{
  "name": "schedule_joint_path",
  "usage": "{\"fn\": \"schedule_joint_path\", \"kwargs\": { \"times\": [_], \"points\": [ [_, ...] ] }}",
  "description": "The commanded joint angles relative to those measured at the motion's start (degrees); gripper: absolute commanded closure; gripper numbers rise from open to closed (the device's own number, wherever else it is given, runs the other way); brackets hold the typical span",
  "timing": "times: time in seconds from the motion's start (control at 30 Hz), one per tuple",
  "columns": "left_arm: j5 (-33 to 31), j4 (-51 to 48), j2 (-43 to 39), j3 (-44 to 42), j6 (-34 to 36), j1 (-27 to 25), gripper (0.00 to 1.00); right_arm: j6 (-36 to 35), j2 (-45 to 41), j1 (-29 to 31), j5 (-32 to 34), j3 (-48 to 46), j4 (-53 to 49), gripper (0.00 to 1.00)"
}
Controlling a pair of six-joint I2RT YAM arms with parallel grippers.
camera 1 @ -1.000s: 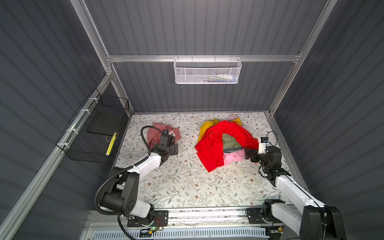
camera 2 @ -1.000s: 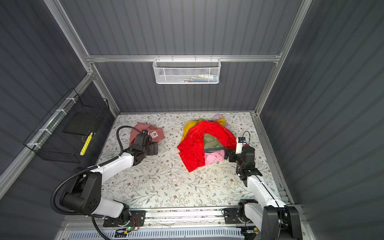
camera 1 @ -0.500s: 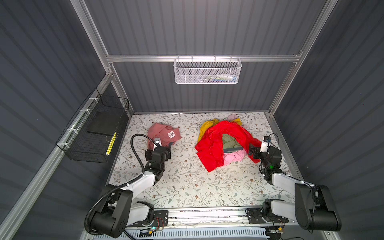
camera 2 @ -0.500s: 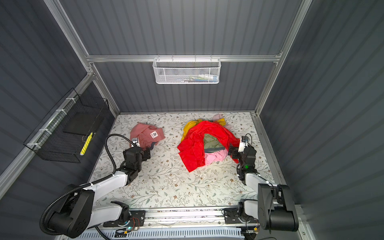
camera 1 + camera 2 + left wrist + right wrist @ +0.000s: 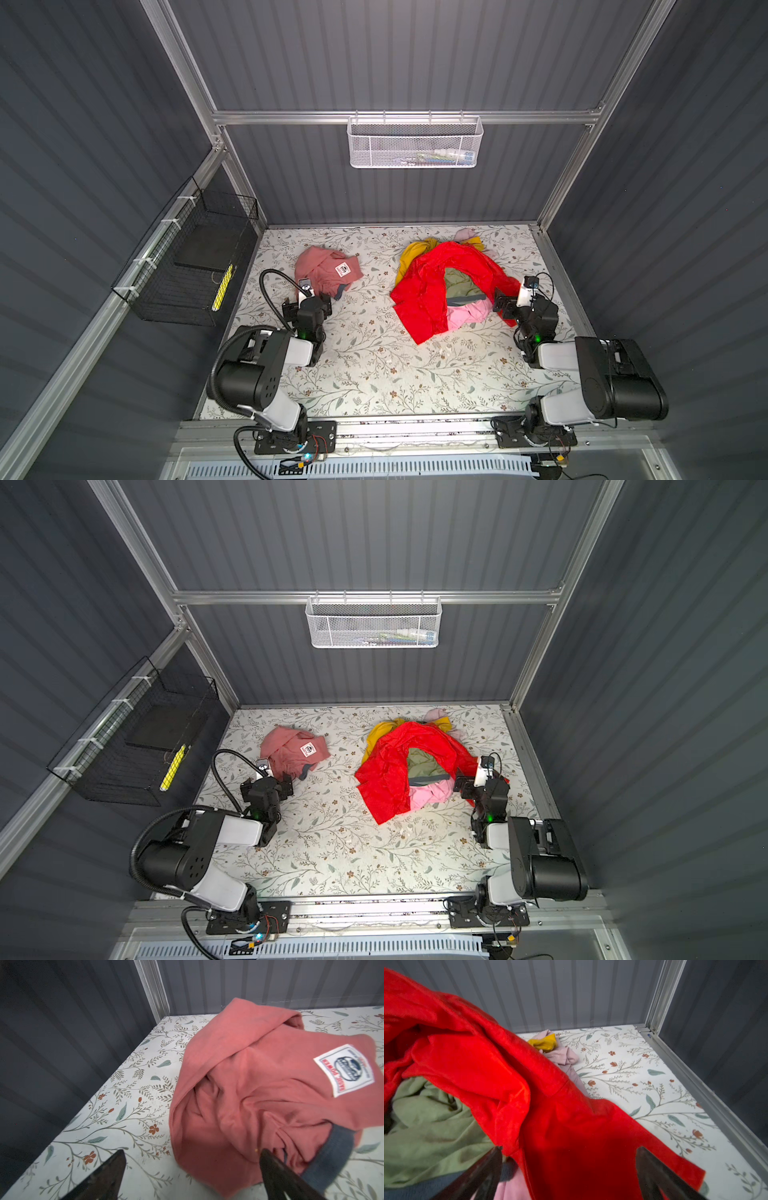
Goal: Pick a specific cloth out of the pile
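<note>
salmon-pink cloth, mostly red pile, floral table

Top views: light even and diffuse, from overhead. Floral tabletop bright, no glare; grey wall panels dim. Shadows soft and short, close under both arms. Focus sharp. Wide-angle lens splays aluminium frame posts outward twd corners.

Left wrist view: soft overall. Logo patch text smeared, only partly legible. Left gripper fingers dark, out of focus.

Right wrist view: red garment oversaturated, fold detail lost. Dark shadow patch on it btwn right gripper fingers, which are also blurred.
</note>
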Motion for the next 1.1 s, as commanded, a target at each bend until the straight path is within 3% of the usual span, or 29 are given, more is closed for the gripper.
{"fn": "schedule_joint_path", "kwargs": {
  "times": [0.0, 0.07, 0.1, 0.17, 0.23, 0.33, 0.5, 1.07],
  "points": [
    [7.8, -5.3, 1.8, 4.9, 0.6, 1.3, 0.0, 1.2, -0.4, -0.3, 1.6, 3.6, -4.3, 0.01],
    [10.2, 0.1, 4.0, 5.0, 1.5, 3.0, 0.0, 1.3, 0.4, -0.4, 1.6, 2.8, -1.5, 0.01],
    [9.1, -4.6, 2.5, 5.5, 0.1, 3.0, 0.0, 1.3, 0.0, -0.4, 1.7, 3.1, -2.8, 0.01],
    [9.1, -0.9, 3.5, 5.1, 0.9, 3.0, 0.0, 1.3, -0.1, -0.4, 1.7, 3.1, -2.7, 0.01],
    [9.2, -5.5, 2.3, 5.9, -0.1, 3.0, 0.0, 1.3, 0.1, -0.4, 1.6, 2.9, -2.3, 0.01],
    [8.3, 1.6, 3.1, 3.3, 1.0, 2.4, 0.0, 1.3, 0.1, -0.4, 1.7, 3.0, -2.2, 0.01],
    [10.9, -3.7, 2.8, 5.4, 1.0, 2.8, 0.0, 1.3, 0.0, -0.4, 1.7, 3.0, -2.4, 0.01],
    [13.4, -5.1, 2.9, 6.2, 0.6, 3.9, 0.0, 1.3, 0.0, -0.3, 1.7, 3.0, -2.4, 0.01]
  ]
}}
